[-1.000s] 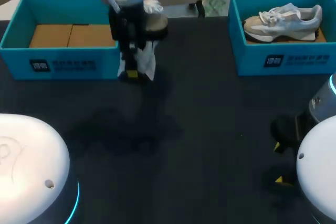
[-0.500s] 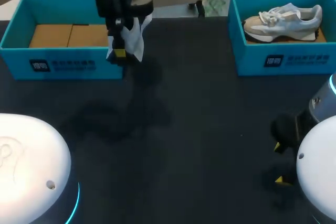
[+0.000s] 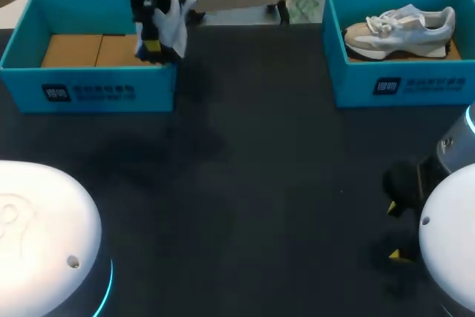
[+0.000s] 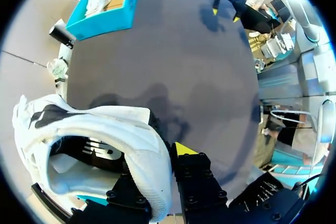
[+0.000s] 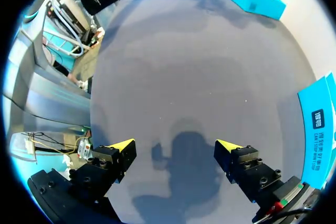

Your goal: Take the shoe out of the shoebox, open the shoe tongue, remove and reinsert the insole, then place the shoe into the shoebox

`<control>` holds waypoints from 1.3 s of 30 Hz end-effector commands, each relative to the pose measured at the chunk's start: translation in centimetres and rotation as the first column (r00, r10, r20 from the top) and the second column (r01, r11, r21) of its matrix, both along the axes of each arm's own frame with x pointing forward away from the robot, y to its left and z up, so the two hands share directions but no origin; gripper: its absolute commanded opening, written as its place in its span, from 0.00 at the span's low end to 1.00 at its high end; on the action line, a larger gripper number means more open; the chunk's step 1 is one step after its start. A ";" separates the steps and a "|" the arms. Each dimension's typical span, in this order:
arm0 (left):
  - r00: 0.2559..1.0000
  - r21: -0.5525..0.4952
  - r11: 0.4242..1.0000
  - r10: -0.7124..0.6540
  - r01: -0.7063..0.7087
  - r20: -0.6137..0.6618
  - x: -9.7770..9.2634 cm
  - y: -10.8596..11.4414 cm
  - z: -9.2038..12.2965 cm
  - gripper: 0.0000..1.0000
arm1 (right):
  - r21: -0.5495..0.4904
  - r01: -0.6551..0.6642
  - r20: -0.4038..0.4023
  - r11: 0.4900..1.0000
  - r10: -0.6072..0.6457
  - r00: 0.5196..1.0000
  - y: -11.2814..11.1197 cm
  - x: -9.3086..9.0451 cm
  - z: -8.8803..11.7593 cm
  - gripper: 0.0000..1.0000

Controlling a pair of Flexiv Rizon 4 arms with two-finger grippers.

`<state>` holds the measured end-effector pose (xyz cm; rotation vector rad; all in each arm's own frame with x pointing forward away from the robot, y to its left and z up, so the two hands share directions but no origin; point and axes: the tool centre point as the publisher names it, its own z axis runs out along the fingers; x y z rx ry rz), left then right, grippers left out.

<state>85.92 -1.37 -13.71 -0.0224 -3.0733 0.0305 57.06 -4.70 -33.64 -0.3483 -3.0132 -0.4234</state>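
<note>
- Bench point(image 3: 260, 183), dark-topped, carrying two teal shoeboxes set well apart along its far side.
- Left arm point(image 3: 44, 228): its white base sits at the near left corner. It reaches to the far side of the bench, with the wrist high and the fingers pointing down.
- Right arm point(image 3: 453, 250): low at the near right edge, with its gripper just above bare bench.
- Left shoebox point(image 3: 89, 94): open, with brown card lining its floor and no shoe inside.
- Right shoebox point(image 3: 401, 83): open, with one grey and white shoe point(image 3: 401, 31) lying on its side inside.
- Two shoes in all. The white shoe point(image 4: 100, 140) hangs in the air above the left shoebox's near corner towards the middle of the bench.
- Left gripper point(image 3: 151, 44): clamped on the white shoe's rim, one finger inside and one outside.
- Right gripper point(image 5: 176, 145): fingers spread wide apart, holding nothing.
</note>
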 end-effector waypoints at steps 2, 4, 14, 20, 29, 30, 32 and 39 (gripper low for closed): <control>0.999 0.011 1.000 -0.013 0.014 -0.042 4.4 2.7 0.4 0.00 | 0.001 0.000 0.003 1.000 0.000 1.000 -0.1 -0.2 0.1 1.00; 0.997 -0.010 1.000 -0.021 0.021 -0.075 6.2 4.1 0.3 0.00 | 0.001 0.000 0.003 1.000 0.000 1.000 -0.1 -0.2 0.1 1.00; 0.997 -0.010 1.000 -0.021 0.021 -0.075 6.2 4.1 0.3 0.00 | 0.001 0.000 0.003 1.000 0.000 1.000 -0.1 -0.2 0.1 1.00; 0.998 -0.008 1.000 -0.014 0.013 -0.067 8.8 6.7 0.6 0.00 | 0.001 0.000 0.003 1.000 0.000 1.000 -0.1 -0.2 0.1 1.00; 0.998 0.016 1.000 0.016 -0.015 -0.065 14.1 12.8 0.1 0.00 | 0.001 0.000 0.003 1.000 0.000 1.000 -0.1 -0.2 0.1 1.00; 0.997 0.017 1.000 0.018 -0.017 -0.075 14.7 13.4 -0.1 0.00 | 0.001 0.000 0.003 1.000 0.000 1.000 -0.1 -0.2 0.1 1.00; 0.997 0.017 1.000 0.001 0.000 -0.078 15.5 14.2 -0.5 0.00 | 0.001 0.000 0.003 1.000 0.000 1.000 -0.1 -0.2 0.1 1.00; 0.993 0.001 0.998 -0.070 0.070 -0.098 18.1 16.8 -1.7 0.00 | 0.001 0.000 0.003 1.000 0.000 1.000 -0.1 -0.2 0.1 1.00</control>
